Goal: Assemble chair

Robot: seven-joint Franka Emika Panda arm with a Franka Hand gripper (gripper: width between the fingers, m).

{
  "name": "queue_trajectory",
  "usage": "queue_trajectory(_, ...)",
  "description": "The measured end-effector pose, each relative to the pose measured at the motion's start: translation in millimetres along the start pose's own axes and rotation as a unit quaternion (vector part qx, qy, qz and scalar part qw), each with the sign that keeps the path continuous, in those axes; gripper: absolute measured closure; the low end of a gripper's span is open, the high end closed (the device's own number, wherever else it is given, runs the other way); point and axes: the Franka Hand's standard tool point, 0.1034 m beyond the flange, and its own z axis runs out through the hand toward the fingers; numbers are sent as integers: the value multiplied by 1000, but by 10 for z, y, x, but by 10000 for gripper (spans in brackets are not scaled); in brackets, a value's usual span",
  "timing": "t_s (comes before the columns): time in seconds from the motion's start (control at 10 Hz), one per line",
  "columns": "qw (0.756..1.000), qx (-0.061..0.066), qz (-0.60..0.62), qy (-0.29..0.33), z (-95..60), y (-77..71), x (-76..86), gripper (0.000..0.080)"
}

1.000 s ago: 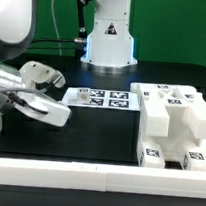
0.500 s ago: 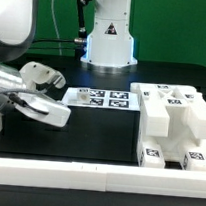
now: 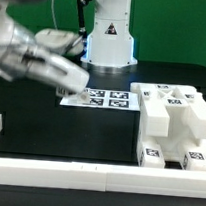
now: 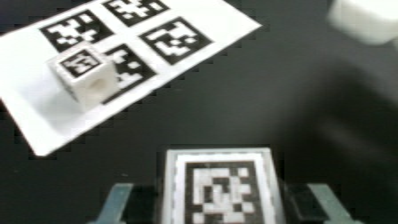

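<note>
Evidently the gripper point(image 4: 219, 205) has its jaws closed on a tagged chair part point(image 4: 221, 180), held just beside the marker board point(image 3: 103, 97) — most of the other chair parts point(image 3: 172, 121) crowd the table point(image 3: 88, 140) edge at the exterior view's right.

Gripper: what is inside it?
A white tagged part sits between the fingers of the gripper. Some of it runs out of the wrist view, so the rest cannot be seen.

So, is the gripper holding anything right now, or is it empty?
Holding: the wrist view shows a tagged white chair part between the fingers of the gripper; the exterior view is too blurred to help.
</note>
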Motion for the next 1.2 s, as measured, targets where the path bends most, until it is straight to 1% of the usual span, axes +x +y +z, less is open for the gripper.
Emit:
queue_trajectory(0.1,999,4,-20,39,-139,-119,-135,518)
queue_trajectory(0.2,996,6,-43,77,-211,-141,-151,518)
queue_trajectory(0.3,993,6,-37,116,-133,-24,-59,517)
queue_trajectory(0.4,990,8,-33,140,-108,-21,-56,517)
queue_trajectory(0.5,983,9,-39,181,-142,-67,-34,517)
queue_trajectory(0.6,978,6,-43,206,-148,-114,-49,517)
queue_trajectory(0.7,965,-6,-60,256,-215,-330,-125,517)
queue_trajectory(0.8,951,-9,-91,297,-270,-595,-303,517)
queue_trajectory(0.9,936,-12,-116,331,-295,-775,-437,517)
queue_trajectory(1.0,909,-30,-148,389,-289,-941,-520,517)
queue_trajectory(1.1,892,-27,-151,425,-210,-968,-552,517)
queue_trajectory(1.2,874,-20,-155,459,-219,-975,-529,517)
